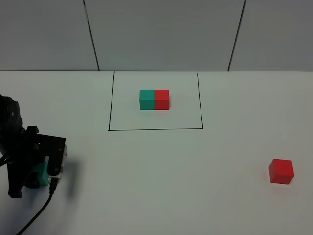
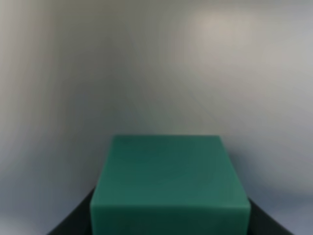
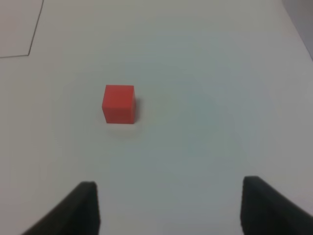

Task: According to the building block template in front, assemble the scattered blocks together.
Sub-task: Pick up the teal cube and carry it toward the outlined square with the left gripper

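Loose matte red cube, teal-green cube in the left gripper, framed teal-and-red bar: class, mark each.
Loose matte red cube (image 1: 281,171): exterior high view, centre.
Teal-green cube (image 2: 168,178): left wrist view, broad face.
Framed teal-and-red bar (image 1: 154,99): exterior high view, central seam.

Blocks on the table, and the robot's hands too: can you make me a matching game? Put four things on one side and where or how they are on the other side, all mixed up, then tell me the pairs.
Things:
1. loose teal cube
2. loose red cube
3. joined teal-and-red pair
4. right hand

Where or how:
A. inside the black rectangle
B. open, holding nothing
C. gripped in the left hand
D. alone on the table, nothing touching it

Pairs: 1-C, 2-D, 3-A, 4-B
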